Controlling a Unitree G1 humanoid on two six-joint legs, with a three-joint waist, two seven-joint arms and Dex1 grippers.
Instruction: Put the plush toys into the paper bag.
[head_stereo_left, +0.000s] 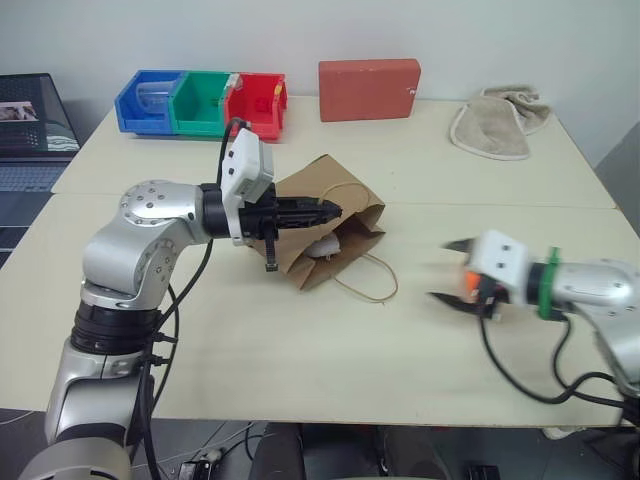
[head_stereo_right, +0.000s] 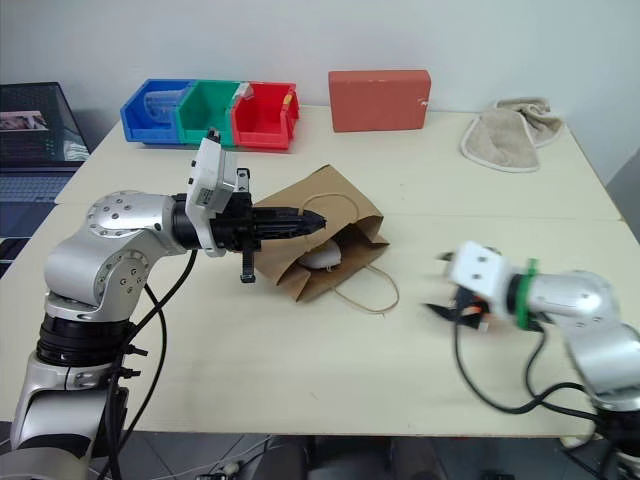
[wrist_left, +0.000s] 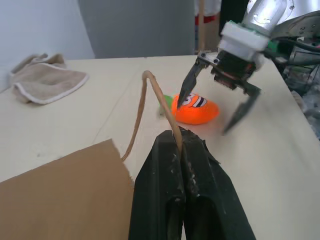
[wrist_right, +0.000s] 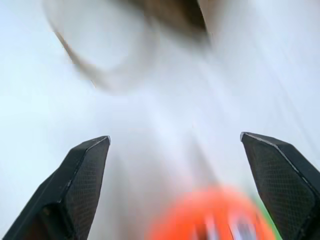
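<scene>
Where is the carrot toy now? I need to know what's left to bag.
The carrot toy lies on the table's right side, under the open right gripper, well right of the paper bag.

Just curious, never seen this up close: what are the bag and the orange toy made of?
The bag looks like matte brown paper, creased, with twisted cord handles. The orange toy seems soft plush fabric, rounded with a printed face, though that's a guess.

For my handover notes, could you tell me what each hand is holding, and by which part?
Left hand: paper bag, by one handle loop. Right hand: open, holding nothing.
</scene>
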